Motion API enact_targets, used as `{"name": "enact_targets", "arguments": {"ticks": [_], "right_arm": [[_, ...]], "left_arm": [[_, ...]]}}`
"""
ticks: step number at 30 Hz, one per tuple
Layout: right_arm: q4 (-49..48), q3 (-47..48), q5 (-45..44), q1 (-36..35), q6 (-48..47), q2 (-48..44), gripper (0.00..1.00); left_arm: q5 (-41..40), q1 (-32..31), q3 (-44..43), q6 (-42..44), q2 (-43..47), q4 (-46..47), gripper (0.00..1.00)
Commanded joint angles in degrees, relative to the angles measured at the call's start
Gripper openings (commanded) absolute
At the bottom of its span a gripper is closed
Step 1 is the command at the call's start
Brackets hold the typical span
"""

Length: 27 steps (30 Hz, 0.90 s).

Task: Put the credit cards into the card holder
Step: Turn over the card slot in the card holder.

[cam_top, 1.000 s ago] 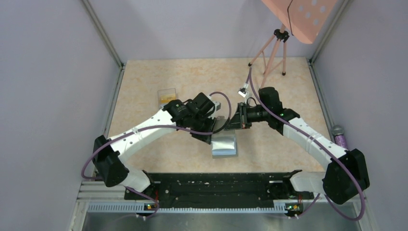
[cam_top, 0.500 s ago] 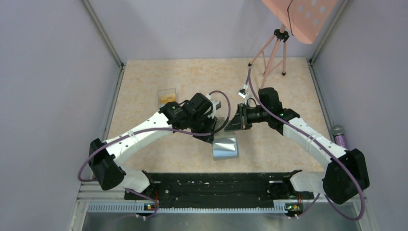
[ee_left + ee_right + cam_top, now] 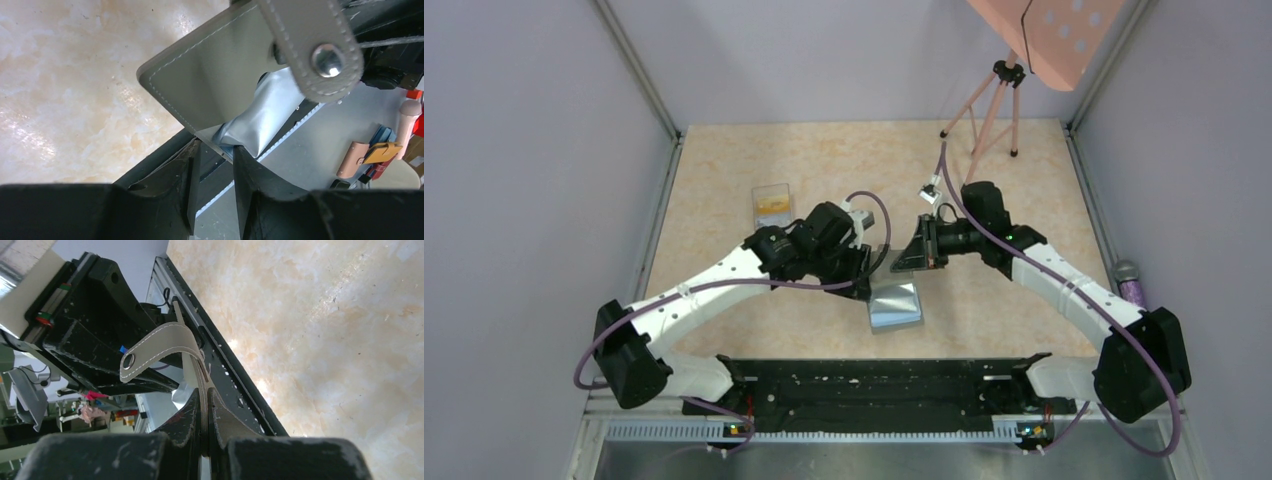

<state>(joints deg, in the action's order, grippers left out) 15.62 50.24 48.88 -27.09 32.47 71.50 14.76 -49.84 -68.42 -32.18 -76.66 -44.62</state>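
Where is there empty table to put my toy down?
Bare table at the back left, behind the clear box. More on the right, between the tripod, the right arm and the side rail. Crowded in the middle, where the left arm meets it at the wallet.

1. Pale lilac walls (image 3: 544,150) are closing in the table on three sides.
2. The beige marbled tabletop (image 3: 1024,180) is lying under even light.
3. Metal posts (image 3: 639,70) are rising at the back corners.
4. A pink tripod (image 3: 989,110) is standing back right, carrying a pink perforated panel (image 3: 1054,35).
5. A black rail (image 3: 874,385) is running along the near edge.
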Motion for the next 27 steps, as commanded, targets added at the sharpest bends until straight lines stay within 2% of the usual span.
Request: {"name": "enact_targets", "arguments": {"ticks": [1, 7, 13, 20, 27], "right_arm": [[-5.50, 0.76, 0.73, 0.31, 4.92, -0.84, 0.00], [-8.10, -1.07, 0.06, 0.40, 8.96, -2.96, 0.00], [-12.59, -4.07, 1.03, 0.50, 12.99, -4.33, 0.00], [-12.84, -4.36, 2.26, 1.32, 14.48, -5.68, 0.00], [-14.55, -5.03, 4.52, 2.19, 18.78, -8.30, 0.00]], "left_arm": [[2.47, -0.08, 3.42, -4.51, 3.90, 10.15, 0.37], [-0.30, 0.36, 10.46, -9.62, 9.18, 15.83, 0.43], [-1.23, 1.42, 17.87, -14.40, 14.33, 24.91, 0.57], [2.77, 3.03, 24.47, -15.77, 18.53, 35.14, 0.66], [5.35, 4.02, 32.67, -18.79, 24.22, 49.40, 0.75]]}}
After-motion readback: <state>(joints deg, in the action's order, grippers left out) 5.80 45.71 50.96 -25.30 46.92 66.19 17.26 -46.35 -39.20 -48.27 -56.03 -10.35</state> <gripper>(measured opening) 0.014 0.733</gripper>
